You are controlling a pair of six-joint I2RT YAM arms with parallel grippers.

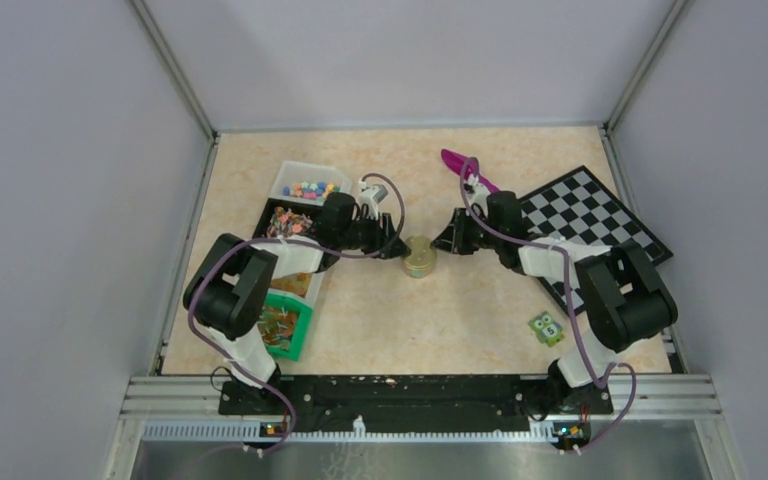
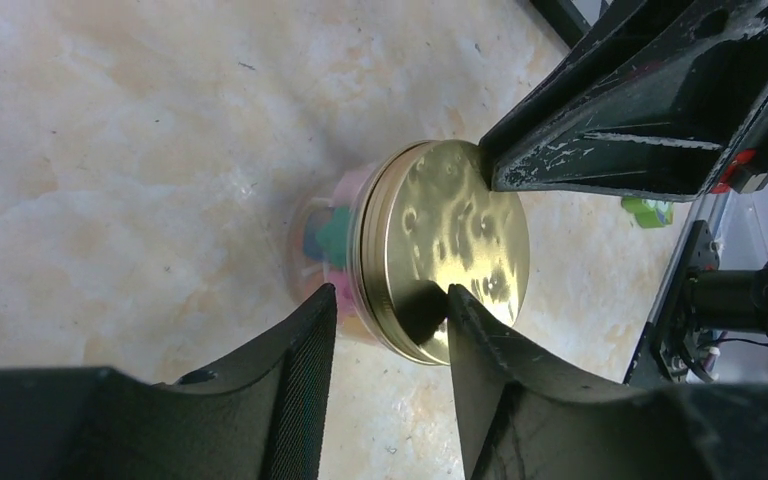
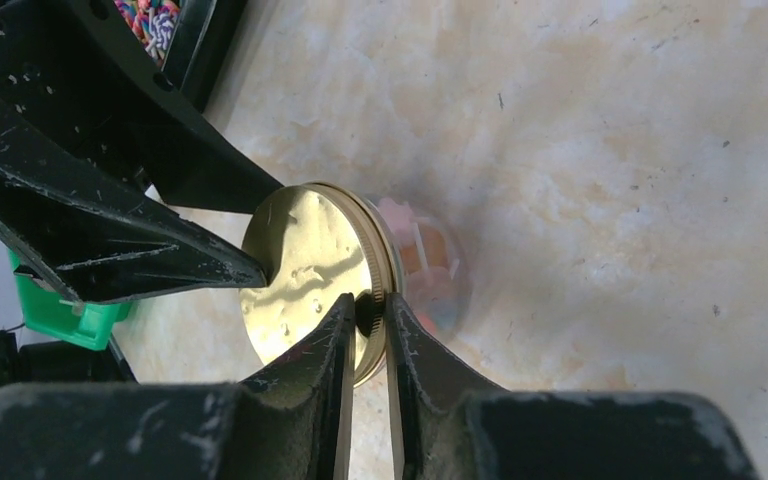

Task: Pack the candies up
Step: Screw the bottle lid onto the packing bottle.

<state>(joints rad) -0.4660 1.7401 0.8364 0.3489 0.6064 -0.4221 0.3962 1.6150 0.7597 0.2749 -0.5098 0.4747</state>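
Beige bench [image 1: 380, 320] is carrying a clear jar [image 2: 305, 225] with candies [image 2: 335, 235] inside, mid-surface. Right gripper [image 3: 369, 300] is pinching the rim of the gold lid [image 2: 450, 230]; left gripper [image 2: 391, 292] is straddling that lid, its grasp impossible to tell

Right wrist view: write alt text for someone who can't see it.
A round gold metal lid sits on a small clear jar of pastel candies, its ribbed rim pinched between the right gripper's two black fingers. The left gripper's black fingers reach in from the upper left, bracketing the lid's far edge, over a marbled beige table.
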